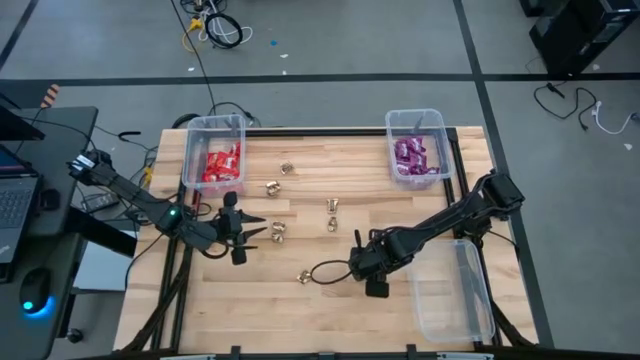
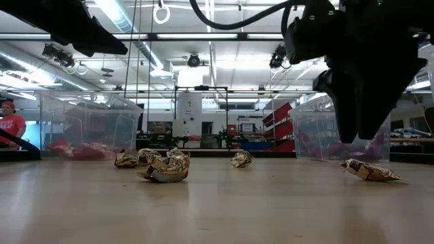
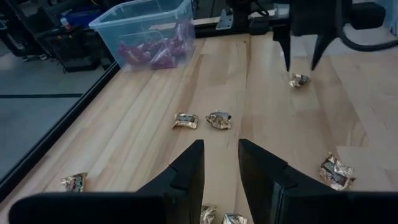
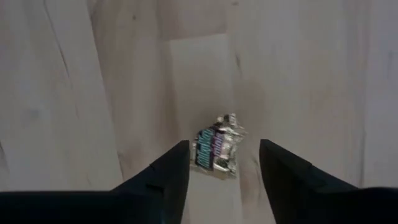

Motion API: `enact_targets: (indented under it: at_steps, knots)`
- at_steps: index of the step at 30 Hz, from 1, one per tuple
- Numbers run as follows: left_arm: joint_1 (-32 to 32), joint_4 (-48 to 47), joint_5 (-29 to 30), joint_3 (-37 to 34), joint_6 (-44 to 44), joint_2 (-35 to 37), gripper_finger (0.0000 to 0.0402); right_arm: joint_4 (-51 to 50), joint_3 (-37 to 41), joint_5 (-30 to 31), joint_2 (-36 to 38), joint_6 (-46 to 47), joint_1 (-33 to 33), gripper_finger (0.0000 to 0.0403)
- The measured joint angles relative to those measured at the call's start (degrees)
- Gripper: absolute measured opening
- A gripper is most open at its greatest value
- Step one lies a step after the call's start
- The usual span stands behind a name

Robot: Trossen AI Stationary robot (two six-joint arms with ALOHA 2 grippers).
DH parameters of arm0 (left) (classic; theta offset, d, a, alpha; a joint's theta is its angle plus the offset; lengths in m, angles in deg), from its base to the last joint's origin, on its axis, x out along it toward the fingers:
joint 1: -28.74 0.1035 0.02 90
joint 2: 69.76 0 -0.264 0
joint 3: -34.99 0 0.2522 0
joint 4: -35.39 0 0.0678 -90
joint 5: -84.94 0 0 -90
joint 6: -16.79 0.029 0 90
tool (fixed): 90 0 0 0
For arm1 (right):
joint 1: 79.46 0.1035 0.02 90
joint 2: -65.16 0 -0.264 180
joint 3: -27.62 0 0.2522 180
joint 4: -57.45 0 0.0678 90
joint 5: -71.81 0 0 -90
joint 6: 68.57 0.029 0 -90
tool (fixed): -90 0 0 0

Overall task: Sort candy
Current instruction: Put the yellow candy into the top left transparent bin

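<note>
Gold foil candies lie scattered on the wooden table [image 1: 320, 310]. My right gripper [image 4: 224, 168] points straight down, open, with one finger on either side of a gold candy [image 4: 219, 149] that lies on the table; it does not touch it. The left wrist view shows this gripper [image 3: 305, 59] above that candy [image 3: 299, 80], and so does the low view, where the gripper [image 2: 358, 132] hangs over it [image 2: 369, 171]. My left gripper [image 3: 221, 168] waits open at the table's left [image 1: 250, 232], just short of two gold candies [image 1: 278, 234].
A clear bin of red packets [image 1: 214, 153] stands far left, a bin of purple packets [image 1: 418, 148] far right, and a third clear bin [image 1: 455, 290] near right. More gold candies lie mid-table [image 1: 332, 215], farther back [image 1: 272, 187] and nearer the front [image 1: 305, 277].
</note>
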Motion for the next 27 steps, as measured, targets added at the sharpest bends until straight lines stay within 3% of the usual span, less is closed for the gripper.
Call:
enact_targets:
  at_steps: [14,27]
  knots:
    - [0.00,-1.80,0.91,0.02,-1.51,0.00,0.0102,0.46,-0.02,-0.11,-2.43,0.97,0.99,0.0260]
    - [0.00,-4.15,2.01,0.04,-3.39,0.00,0.0102,-0.83,0.00,-0.66,-5.57,2.45,0.95,0.0267]
